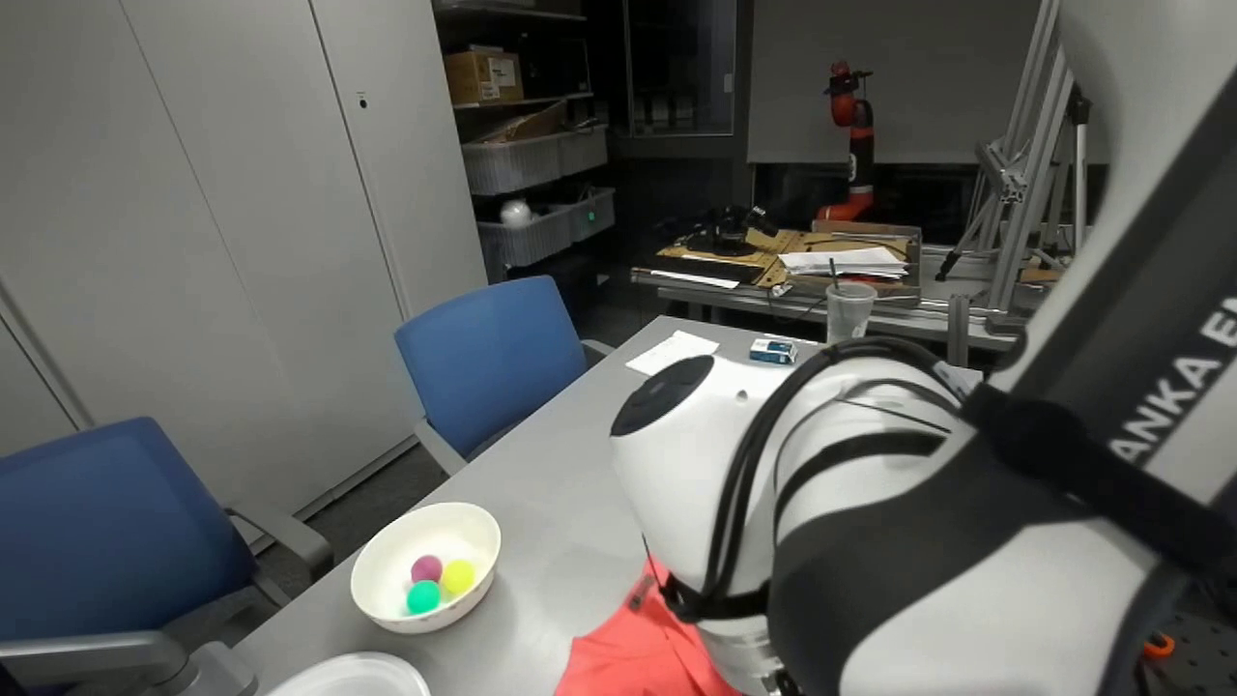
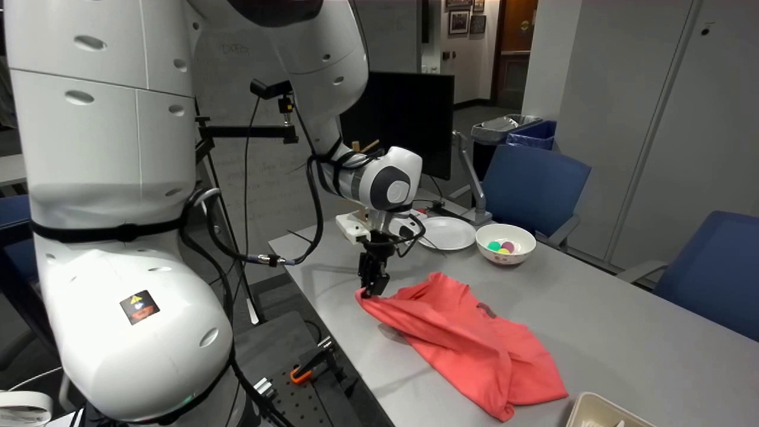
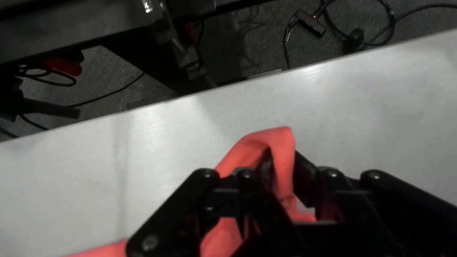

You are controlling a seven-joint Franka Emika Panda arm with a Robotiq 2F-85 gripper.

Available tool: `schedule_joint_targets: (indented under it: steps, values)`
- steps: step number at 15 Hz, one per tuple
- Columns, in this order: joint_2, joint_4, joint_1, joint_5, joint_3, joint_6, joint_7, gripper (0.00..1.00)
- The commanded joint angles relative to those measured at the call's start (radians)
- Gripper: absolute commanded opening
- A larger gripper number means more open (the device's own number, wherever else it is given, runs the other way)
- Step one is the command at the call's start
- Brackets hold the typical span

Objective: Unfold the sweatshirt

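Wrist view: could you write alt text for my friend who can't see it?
A black robot gripper pinches a fold of coral sweatshirt over a pale grey table. Beyond the table's edge, dark cables lie on a dark floor.

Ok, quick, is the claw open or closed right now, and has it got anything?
Claw: closed, holding a bit of the coral sweatshirt.

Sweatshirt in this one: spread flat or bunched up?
Bunched, not spread flat: an exterior view shows folds across the sweatshirt, one end pinched in the gripper and raised off the table.
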Motion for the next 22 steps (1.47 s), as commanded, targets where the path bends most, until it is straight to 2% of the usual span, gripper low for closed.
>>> schedule_joint_targets:
  steps: [1, 2, 3, 8, 11, 18, 22]
  values:
    - [-0.014, -0.045, -0.011, 0.052, 0.030, -0.028, -0.031, 0.03]
    - [-0.004, -0.038, -0.017, 0.066, 0.034, -0.060, -0.042, 0.36]
    - [0.000, -0.038, -0.022, 0.075, 0.034, -0.068, -0.053, 0.37]
    - [0.006, -0.040, -0.019, 0.092, 0.027, -0.091, -0.055, 0.73]
    - [0.004, -0.054, -0.005, 0.064, 0.014, -0.007, -0.021, 0.98]
    - [0.006, -0.076, 0.005, 0.053, 0.001, 0.137, 0.023, 1.00]
    - [0.007, -0.087, 0.008, 0.053, -0.001, 0.180, 0.080, 1.00]
